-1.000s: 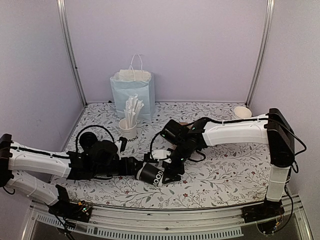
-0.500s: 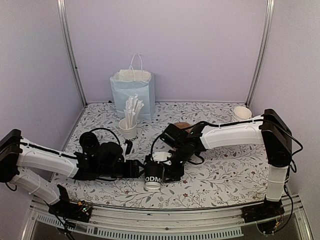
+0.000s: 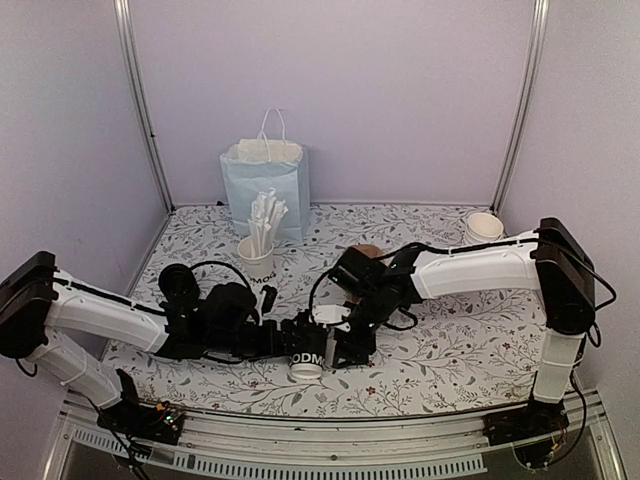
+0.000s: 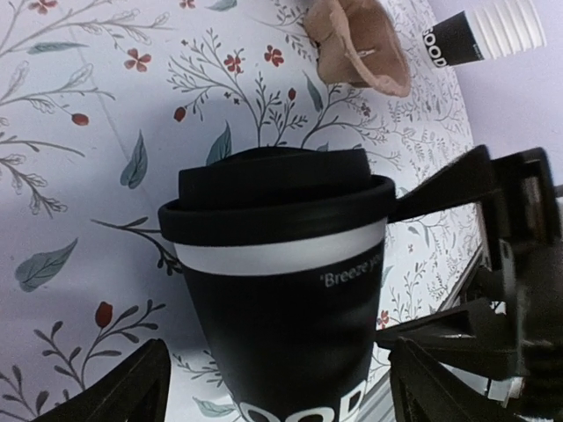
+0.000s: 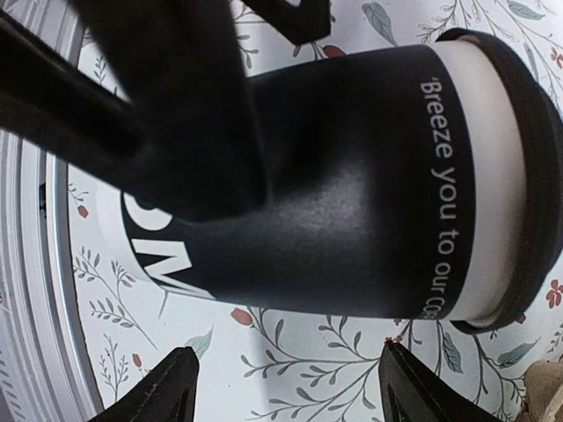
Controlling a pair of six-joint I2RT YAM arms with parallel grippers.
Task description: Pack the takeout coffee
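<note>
A black paper cup [image 3: 305, 355] with white lettering and a black lid sits tilted low over the table, base toward the near edge. It also shows in the left wrist view [image 4: 281, 290] and the right wrist view [image 5: 352, 193]. My left gripper [image 3: 295, 345] [image 4: 277, 391] is shut on its body, one finger on each side. My right gripper [image 3: 345, 340] [image 5: 296, 387] is open and empty just right of the cup, which lies beyond its fingertips. The brown pulp carrier [image 3: 365, 251] [image 4: 361, 44] lies behind the right arm. A second cup [image 3: 485, 225] [image 4: 484, 35] stands at the back right.
A pale blue paper bag [image 3: 265, 185] with white handles stands at the back left. A white cup of white straws [image 3: 258, 250] stands in front of it. The right arm [image 3: 470, 265] stretches across the middle of the flowered table. Metal frame posts rise at both back corners.
My left gripper has moved right. The cup has turned from lying sideways to having its white base toward the near edge. My right gripper has shifted slightly right.
</note>
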